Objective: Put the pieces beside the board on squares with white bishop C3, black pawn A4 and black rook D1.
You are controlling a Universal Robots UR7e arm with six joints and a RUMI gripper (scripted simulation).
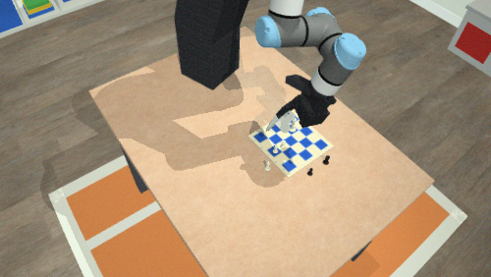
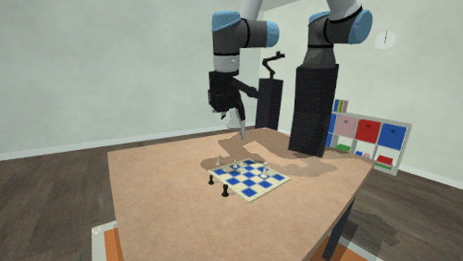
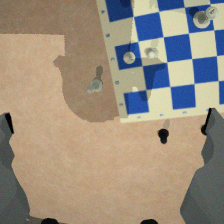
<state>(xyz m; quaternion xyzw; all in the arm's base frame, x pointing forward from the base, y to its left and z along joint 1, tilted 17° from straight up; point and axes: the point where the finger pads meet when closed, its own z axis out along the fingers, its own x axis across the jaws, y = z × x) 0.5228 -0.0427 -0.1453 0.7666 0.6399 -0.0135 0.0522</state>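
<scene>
I'm holding the pincer [image 1: 278,129] [image 2: 237,130] [image 3: 107,111] with its two fingers wide apart and nothing between them, hanging above the bench [image 1: 221,221] [image 2: 162,208] [image 3: 95,175], clear of every piece as far as I'm seeing. Below it, the board [image 1: 289,166] [image 2: 248,192] [image 3: 136,102] is lying nearer the upper-right edge of the bench in the top view than the lower-left one. Three pale pieces are standing on it: one [image 1: 275,149] [image 2: 235,165] [image 3: 129,58] and its close neighbour [image 1: 283,145] [image 2: 242,168] [image 3: 152,53] near one side, and a taller one [image 1: 293,127] [image 2: 264,173] [image 3: 202,19] farther in; I'm taking these as the ones to leave alone. Just off the board, on the side facing the bench's lower-left edge, the white bishop [image 1: 267,166] [image 2: 218,161] [image 3: 95,85] is standing upright. On the side facing the bench's right corner, the black pawn [image 1: 310,172] [image 2: 211,180] [image 3: 163,135] and the larger black rook [image 1: 326,160] [image 2: 225,190] [image 3: 204,130] are standing upright too. So I'm counting none of the three placements as done: C3, A4 and D1 are all waiting, and I'm judging this to be the approach for a first pick, with the final release and retreat remaining as well.
</scene>
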